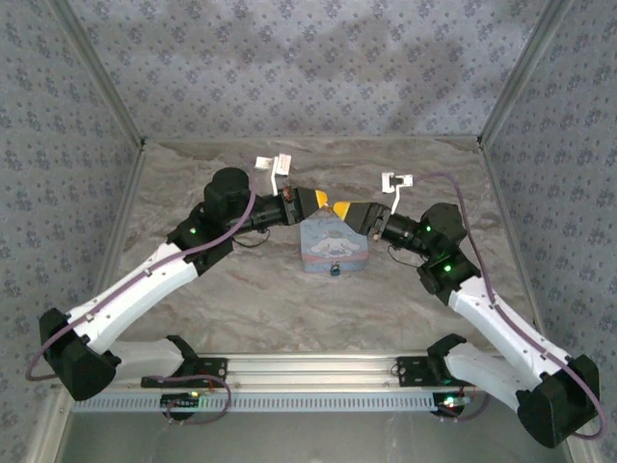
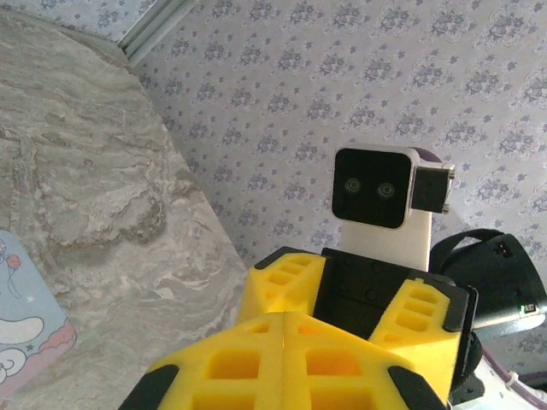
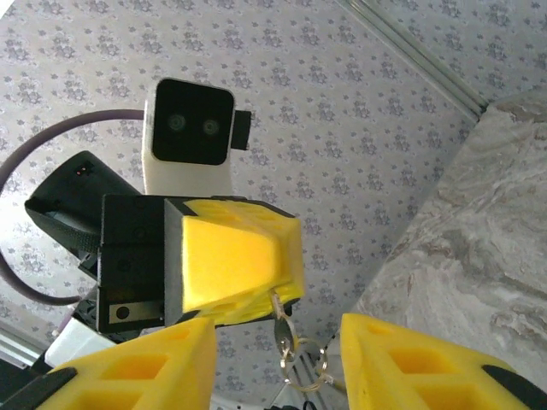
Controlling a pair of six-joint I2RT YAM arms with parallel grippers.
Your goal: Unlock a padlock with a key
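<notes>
Padlock (image 1: 334,269): a small dark lump at centre frame in the top view, touching the lower edge of the pale blue tin (image 1: 333,243).
Key (image 3: 285,342): held in the left gripper (image 3: 286,290) with its ring hanging below, long axis pointing down the frame.
Left gripper: fingers together, pinching the key.
Right gripper (image 3: 275,359): fingers apart either side of the ring, gripping nothing.
Lie: the padlock sits below both grippers, across the tin.
Unclear: the keyhole and the key's blade are too small to make out.

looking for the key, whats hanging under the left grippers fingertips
A small key with a wire ring on it hangs from the left gripper, whose fingertips are shut. The part pinched between them is covered and can't be seen.
</notes>
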